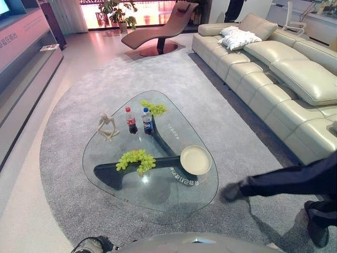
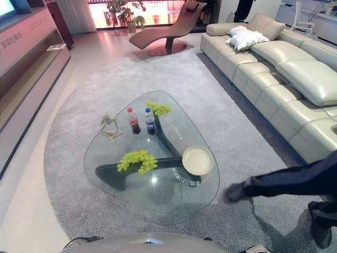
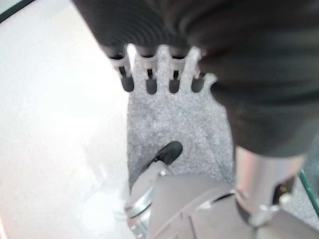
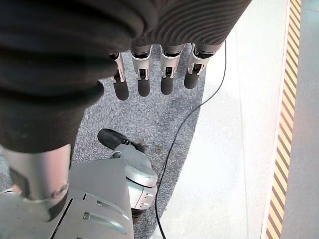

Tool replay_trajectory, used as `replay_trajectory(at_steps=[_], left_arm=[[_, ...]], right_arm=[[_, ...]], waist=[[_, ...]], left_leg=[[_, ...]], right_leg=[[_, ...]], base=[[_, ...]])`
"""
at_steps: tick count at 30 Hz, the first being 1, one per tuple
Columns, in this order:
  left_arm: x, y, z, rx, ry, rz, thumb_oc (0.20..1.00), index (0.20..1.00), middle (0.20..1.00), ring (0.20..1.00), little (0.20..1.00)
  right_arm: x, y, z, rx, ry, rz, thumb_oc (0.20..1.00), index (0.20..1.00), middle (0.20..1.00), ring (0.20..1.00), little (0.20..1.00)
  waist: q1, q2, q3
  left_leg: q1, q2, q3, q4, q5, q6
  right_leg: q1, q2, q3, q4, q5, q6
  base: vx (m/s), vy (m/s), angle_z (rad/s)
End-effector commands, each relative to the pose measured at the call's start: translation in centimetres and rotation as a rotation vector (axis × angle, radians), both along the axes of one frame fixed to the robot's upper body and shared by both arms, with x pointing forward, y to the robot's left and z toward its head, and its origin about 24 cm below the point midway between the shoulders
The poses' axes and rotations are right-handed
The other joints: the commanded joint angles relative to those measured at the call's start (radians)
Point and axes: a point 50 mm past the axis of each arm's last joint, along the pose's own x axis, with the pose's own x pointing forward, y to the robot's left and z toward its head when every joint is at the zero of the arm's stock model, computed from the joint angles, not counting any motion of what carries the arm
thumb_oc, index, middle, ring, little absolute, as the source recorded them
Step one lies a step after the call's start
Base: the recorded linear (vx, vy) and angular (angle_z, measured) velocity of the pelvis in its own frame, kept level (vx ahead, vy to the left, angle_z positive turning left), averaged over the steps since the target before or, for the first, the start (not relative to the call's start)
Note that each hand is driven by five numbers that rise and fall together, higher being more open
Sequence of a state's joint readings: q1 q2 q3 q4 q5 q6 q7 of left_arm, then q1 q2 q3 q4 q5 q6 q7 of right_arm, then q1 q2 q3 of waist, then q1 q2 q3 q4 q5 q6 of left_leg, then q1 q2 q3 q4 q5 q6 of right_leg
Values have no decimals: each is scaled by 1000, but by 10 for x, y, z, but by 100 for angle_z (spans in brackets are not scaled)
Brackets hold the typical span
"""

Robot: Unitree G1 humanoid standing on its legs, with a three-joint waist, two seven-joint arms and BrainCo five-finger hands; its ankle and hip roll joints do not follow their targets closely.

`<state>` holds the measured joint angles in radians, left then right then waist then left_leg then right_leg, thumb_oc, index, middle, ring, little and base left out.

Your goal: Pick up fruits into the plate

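The cream plate [image 1: 195,159] sat bare at the glass table's [image 1: 158,197] four o'clock edge. One grape bunch [image 1: 136,159] lay at seven o'clock, another [image 1: 153,108] at twelve. Both the left hand [image 3: 149,74] and right hand [image 4: 154,74] hung relaxed, holding nothing.

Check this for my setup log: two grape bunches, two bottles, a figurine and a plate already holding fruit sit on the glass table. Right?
Not quite: in the left eye view the plate holds nothing. Both grape bunches lie on the glass table, with the bottles and figurine.
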<state>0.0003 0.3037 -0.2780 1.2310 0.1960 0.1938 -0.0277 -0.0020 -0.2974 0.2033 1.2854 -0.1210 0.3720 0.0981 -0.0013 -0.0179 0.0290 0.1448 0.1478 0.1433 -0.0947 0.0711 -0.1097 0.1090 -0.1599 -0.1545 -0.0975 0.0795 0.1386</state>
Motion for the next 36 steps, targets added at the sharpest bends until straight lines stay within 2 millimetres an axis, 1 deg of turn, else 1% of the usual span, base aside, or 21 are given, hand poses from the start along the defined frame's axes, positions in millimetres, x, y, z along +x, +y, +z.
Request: replay_trajectory(at_steps=[1, 4, 9, 18, 22, 24, 25, 28, 30, 31, 34, 35, 36], left_arm=[[20, -3, 2, 1, -32, -13, 1000, 1000, 1000, 1000, 1000], [21, -2, 3, 3, -46, -6, 1000, 1000, 1000, 1000, 1000], [21, 2, 4, 55, -53, -8, 1000, 1000, 1000, 1000, 1000], [24, 4, 5, 91, -107, 16, 1000, 1000, 1000, 1000, 1000], [30, 5, 7, 116, -175, 48, 1000, 1000, 1000, 1000, 1000], [38, 10, 11, 157, -264, 75, 1000, 1000, 1000, 1000, 1000], [38, 10, 12, 158, -268, 78, 1000, 1000, 1000, 1000, 1000], [55, 15, 20, 195, -386, 108, 1000, 1000, 1000, 1000, 1000], [72, 19, 29, 217, -477, 130, 1000, 1000, 1000, 1000, 1000], [86, 22, 37, 236, -553, 138, 1000, 1000, 1000, 1000, 1000], [111, 26, 54, 278, -690, 148, 1000, 1000, 1000, 1000, 1000], [123, 29, 64, 300, -757, 146, 1000, 1000, 1000, 1000, 1000], [126, 29, 66, 306, -779, 144, 1000, 1000, 1000, 1000, 1000]], right_arm=[[18, 2, 2, -9, 14, 45, 1000, 1000, 1000, 1000, 1000], [19, 2, 2, -7, 11, 43, 1000, 1000, 1000, 1000, 1000], [18, 3, 2, -6, 11, 44, 1000, 1000, 1000, 1000, 1000], [20, 3, 1, -8, -7, 49, 1000, 1000, 1000, 1000, 1000], [23, 1, 2, -39, -33, 52, 1000, 1000, 1000, 1000, 1000], [23, -2, 3, -49, -33, 59, 1000, 1000, 1000, 1000, 1000], [23, -3, 3, -50, -33, 59, 1000, 1000, 1000, 1000, 1000], [25, -8, 6, -69, -40, 52, 1000, 1000, 1000, 1000, 1000], [29, -13, 8, -82, -54, 49, 1000, 1000, 1000, 1000, 1000], [34, -16, 10, -93, -68, 47, 1000, 1000, 1000, 1000, 1000], [41, -21, 13, -108, -93, 46, 1000, 1000, 1000, 1000, 1000], [45, -23, 14, -116, -109, 46, 1000, 1000, 1000, 1000, 1000], [46, -23, 15, -119, -112, 46, 1000, 1000, 1000, 1000, 1000]], waist=[[-2, -13, 73], [0, -12, 73], [-1, -13, 75], [-5, -11, 89], [-8, -9, 97], [-9, -6, 102], [-9, -6, 103], [-9, 0, 115], [-10, 6, 126], [-12, 12, 137], [-15, 21, 156], [-17, 25, 168], [-18, 25, 171]], left_leg=[[3, -46, -38, 30, -131, 50], [2, -47, -40, 29, -132, 51], [0, -50, -43, 27, -131, 51], [-9, -50, -41, 23, -125, 52], [-16, -52, -39, 20, -121, 52], [-21, -52, -39, 18, -118, 51], [-22, -53, -39, 18, -118, 51], [-31, -52, -38, 20, -113, 49], [-40, -52, -36, 23, -109, 48], [-49, -51, -34, 25, -106, 48], [-64, -53, -31, 27, -101, 50], [-71, -54, -31, 27, -99, 50], [-74, -54, -31, 27, -98, 50]], right_leg=[[39, 19, -14, 50, -114, -15], [39, 19, -15, 50, -115, -16], [38, 20, -12, 48, -115, -16], [28, 23, -11, 49, -112, -16], [21, 26, -7, 48, -109, -17], [17, 28, -6, 47, -109, -18], [16, 29, -6, 47, -109, -18], [8, 28, -7, 49, -108, -18], [-2, 28, -4, 54, -109, -20], [-13, 27, -2, 59, -108, -21], [-30, 27, 3, 62, -105, -23], [-39, 27, 6, 63, -103, -24], [-42, 27, 7, 63, -103, -24]], base=[[0, 0, 0], [0, 0, 0], [0, 0, 0], [0, 0, 0], [0, 0, 0], [0, 0, 0], [0, 0, 0], [-26, 17, 0], [-68, 49, 0], [-81, 57, -1], [-79, 48, 0], [-77, 30, 1], [-121, 42, -1]])
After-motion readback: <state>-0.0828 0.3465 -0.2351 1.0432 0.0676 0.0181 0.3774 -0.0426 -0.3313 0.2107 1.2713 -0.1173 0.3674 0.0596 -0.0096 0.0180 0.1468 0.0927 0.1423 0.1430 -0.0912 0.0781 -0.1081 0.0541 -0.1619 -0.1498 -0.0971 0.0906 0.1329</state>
